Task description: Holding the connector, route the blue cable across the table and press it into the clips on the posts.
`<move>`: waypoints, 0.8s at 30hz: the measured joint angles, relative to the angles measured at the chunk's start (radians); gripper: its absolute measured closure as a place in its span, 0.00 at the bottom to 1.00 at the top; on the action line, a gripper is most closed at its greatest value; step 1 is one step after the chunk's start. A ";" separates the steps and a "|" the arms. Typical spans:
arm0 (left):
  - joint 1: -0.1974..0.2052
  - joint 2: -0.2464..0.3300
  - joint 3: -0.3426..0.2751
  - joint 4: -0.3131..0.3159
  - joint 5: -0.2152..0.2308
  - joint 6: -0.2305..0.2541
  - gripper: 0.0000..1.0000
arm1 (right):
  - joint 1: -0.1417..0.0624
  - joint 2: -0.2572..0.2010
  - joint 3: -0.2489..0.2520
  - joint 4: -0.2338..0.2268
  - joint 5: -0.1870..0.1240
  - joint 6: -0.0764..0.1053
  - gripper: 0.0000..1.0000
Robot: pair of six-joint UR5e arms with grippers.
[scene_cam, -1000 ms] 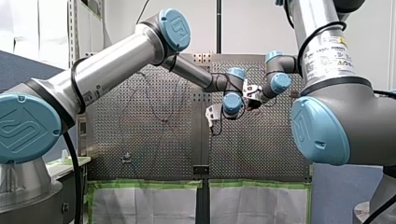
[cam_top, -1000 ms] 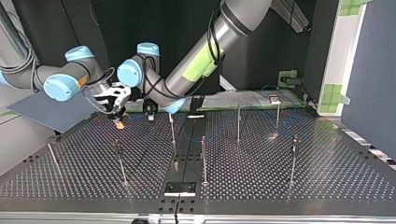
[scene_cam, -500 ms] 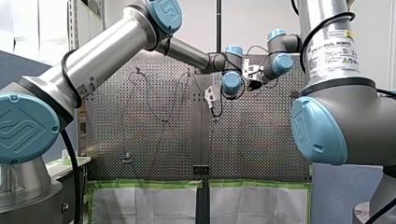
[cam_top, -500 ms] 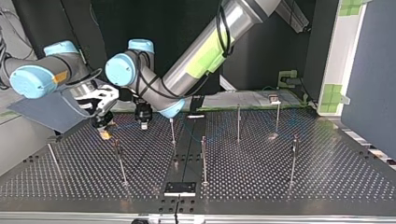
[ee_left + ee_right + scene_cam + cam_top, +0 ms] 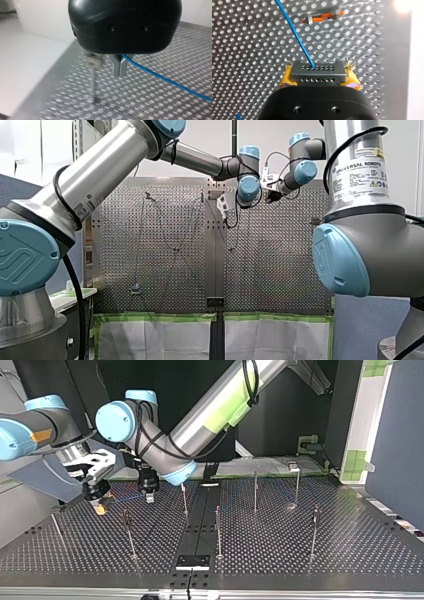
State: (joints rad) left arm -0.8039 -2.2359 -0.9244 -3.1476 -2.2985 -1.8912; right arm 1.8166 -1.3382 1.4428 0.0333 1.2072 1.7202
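In the top view my left arm (image 5: 215, 405) comes in from 1 o'clock and slants down toward 8 o'clock. Its wrist is bent so that the left gripper (image 5: 149, 497) points to 6 o'clock. Its metal fingers (image 5: 116, 68) are pressed together on the blue cable (image 5: 162, 77). My right arm (image 5: 52, 422) enters from 9 o'clock. The right gripper (image 5: 101, 508) hangs tilted toward 5 o'clock, near the left one and at its 9 o'clock. Its yellow pads (image 5: 285, 77) clamp the connector (image 5: 317, 72).
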 joint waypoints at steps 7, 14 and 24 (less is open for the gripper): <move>0.000 0.022 -0.004 0.021 0.024 0.014 0.99 | -0.008 -0.021 -0.005 0.009 -0.016 0.013 1.00; 0.017 0.022 -0.043 0.083 0.094 0.021 0.99 | -0.019 -0.020 -0.010 0.006 -0.046 0.022 1.00; 0.041 0.016 -0.087 0.184 0.165 0.024 0.99 | -0.036 -0.002 -0.045 0.005 -0.065 0.034 1.00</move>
State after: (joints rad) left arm -0.7633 -2.2201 -1.0119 -2.9636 -2.1338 -1.8670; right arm 1.7810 -1.3405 1.3983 0.0378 1.1423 1.7540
